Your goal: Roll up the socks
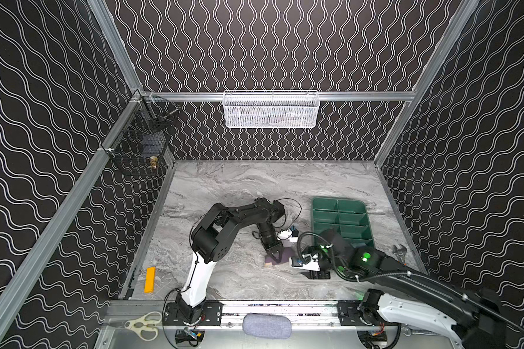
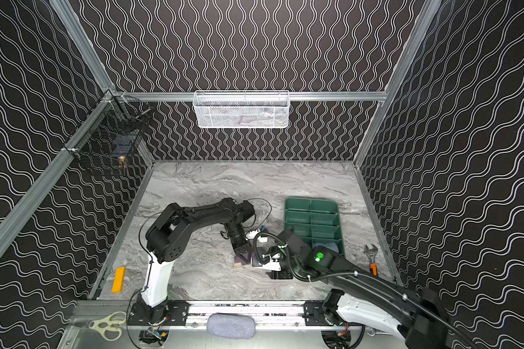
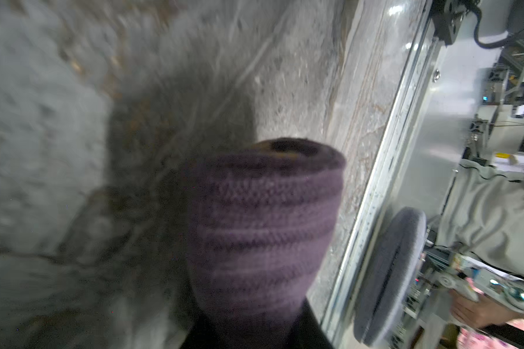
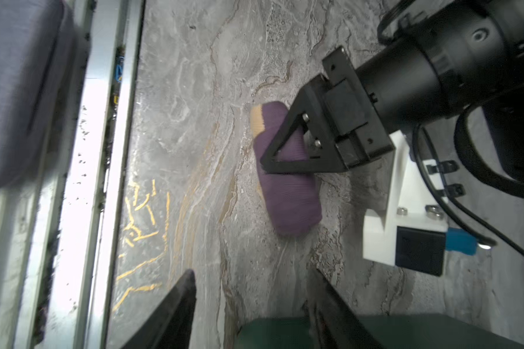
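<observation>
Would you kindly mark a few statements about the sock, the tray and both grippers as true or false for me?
1. The purple sock is rolled into a bundle. True.
2. The left gripper is clamped on that roll. True.
3. The right gripper grips the roll as well. False: its jaws stand open and empty, apart from the roll.
4. The green tray sits on the left in both top views. False: it sits on the right.
5. The scissors lie outside the marble table. True.
</observation>
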### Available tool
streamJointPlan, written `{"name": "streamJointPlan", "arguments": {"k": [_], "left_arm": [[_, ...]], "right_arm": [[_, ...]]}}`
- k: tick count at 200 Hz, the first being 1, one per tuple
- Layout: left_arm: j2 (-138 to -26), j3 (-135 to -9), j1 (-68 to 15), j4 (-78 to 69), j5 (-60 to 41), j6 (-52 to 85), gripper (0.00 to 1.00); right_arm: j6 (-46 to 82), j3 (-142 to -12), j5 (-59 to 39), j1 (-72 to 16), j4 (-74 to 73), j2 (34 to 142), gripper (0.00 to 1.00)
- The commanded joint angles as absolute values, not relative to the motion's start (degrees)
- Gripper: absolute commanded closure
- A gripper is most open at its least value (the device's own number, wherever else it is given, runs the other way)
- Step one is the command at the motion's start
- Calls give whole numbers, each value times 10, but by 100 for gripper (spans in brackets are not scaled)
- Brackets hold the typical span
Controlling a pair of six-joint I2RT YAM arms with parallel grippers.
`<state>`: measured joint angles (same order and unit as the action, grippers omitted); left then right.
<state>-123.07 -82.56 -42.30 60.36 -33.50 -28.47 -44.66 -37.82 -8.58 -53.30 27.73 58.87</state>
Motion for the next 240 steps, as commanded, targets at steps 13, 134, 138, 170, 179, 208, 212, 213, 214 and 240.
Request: {"name": "streamJointPlan", "arguments": {"k": [13,134,138,170,179,208,212,213,214,240], "left_arm": [[-1266,-803,-421,594,-88,-286,100],[-1244,-774,-416,486,-69,-249,100],[-1244,-775,-416,485,-69,-248,100],[-1247,-775,-417,481,-74,-244,100],[-1246,-771,-416,479,-74,-243,100],[-1241,-760,-416,472,-79,-241,100],[-1240,-759,-416,471,-80,-240,100],[-1239,-758,-416,471,-80,-240,100],[-1239,-758,-416,470,-80,-239,100],[-1229,-751,-416,462,-88,-234,100]], "right_arm": [[-486,-399,-69,-540,163,696,40],[-416,-419,-120,-626,102,804,33],[-412,-418,-117,-629,93,810,32],[-388,-424,-105,-633,43,868,32],[-384,-432,-105,-633,38,888,32],[-373,-446,-100,-632,19,945,33],[-373,-449,-101,-632,21,953,34],[-373,-450,-101,-632,21,954,34],[-373,-450,-102,-632,22,957,34],[-362,-464,-108,-632,32,995,40]]}}
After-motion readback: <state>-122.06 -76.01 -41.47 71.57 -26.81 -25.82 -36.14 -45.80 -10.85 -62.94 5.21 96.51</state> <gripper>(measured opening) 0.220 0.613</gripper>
